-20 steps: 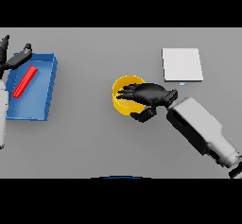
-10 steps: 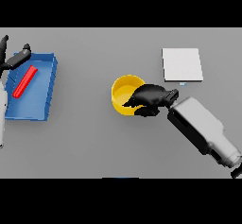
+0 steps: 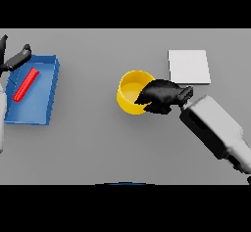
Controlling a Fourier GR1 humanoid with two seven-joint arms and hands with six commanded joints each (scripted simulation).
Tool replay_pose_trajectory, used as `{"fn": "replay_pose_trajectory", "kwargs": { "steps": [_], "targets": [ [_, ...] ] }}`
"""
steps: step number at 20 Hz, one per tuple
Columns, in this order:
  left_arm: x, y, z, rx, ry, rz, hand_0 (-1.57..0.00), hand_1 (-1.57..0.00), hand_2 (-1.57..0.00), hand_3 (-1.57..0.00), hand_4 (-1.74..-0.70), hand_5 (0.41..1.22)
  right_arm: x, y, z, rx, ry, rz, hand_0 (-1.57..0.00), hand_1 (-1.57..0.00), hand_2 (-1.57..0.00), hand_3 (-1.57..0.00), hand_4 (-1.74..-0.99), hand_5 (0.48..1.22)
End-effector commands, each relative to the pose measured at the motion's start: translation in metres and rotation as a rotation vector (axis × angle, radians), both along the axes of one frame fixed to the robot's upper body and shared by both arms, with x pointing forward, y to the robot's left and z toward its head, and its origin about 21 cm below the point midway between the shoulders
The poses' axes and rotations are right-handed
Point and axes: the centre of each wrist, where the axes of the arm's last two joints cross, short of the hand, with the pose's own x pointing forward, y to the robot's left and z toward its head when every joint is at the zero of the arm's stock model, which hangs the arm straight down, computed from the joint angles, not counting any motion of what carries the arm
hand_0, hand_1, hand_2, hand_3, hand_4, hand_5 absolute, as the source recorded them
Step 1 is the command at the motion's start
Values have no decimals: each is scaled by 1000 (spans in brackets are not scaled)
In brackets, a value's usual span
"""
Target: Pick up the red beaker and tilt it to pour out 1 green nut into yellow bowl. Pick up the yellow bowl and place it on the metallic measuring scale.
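Head view. Right hand (image 3: 161, 96) curls its fingers over the near right rim of the yellow bowl (image 3: 131, 90), gripping it; bowl is held tipped toward the hand just off the grey surface (image 3: 98, 148). Metallic measuring scale (image 3: 189, 66), a pale square plate, lies just beyond the hand, apart from the bowl. Far from the hand, at the left edge, a blue tray (image 3: 43, 98) holds a red beaker (image 3: 26, 84) lying flat. Left hand (image 3: 14, 59) rests at the tray's far corner, fingers loosely spread, holding nothing.

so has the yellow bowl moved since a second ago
Yes. The yellow bowl, held by the right hand, has tipped and shifted slightly toward the scale.
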Motion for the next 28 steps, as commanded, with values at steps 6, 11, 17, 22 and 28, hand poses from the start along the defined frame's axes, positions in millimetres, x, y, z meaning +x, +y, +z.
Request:
{"fn": "replay_pose_trajectory", "kwargs": {
  "steps": [6,11,17,22,28],
  "targets": [
    [0,6,0,-6,-19,-2,1,1,1,1,-800,737,9,-6,22,-28,-20,-35,-1562,-1551,-1559,-1353,-1724,1218],
    [0,4,0,6,-12,-4,1,1,1,1,-790,751,25,-24,40,-45,-88,-124,-1490,-1542,-1567,-1301,-1723,1220],
    [2,4,3,-6,-6,4,1,1,1,1,-803,757,49,-58,52,-73,-154,-240,-1550,-1563,-1570,-1407,-1725,1221],
    [-1,7,0,-15,-6,-6,1,1,1,1,-801,753,61,-75,49,-94,-156,-281,-1564,-1568,-1571,-1267,-1723,1221],
    [-3,5,9,-22,-14,25,1,1,1,1,-830,767,77,-110,27,-120,-146,-441,-1529,-1425,-1496,-1491,-1729,1221]
  ]
}}
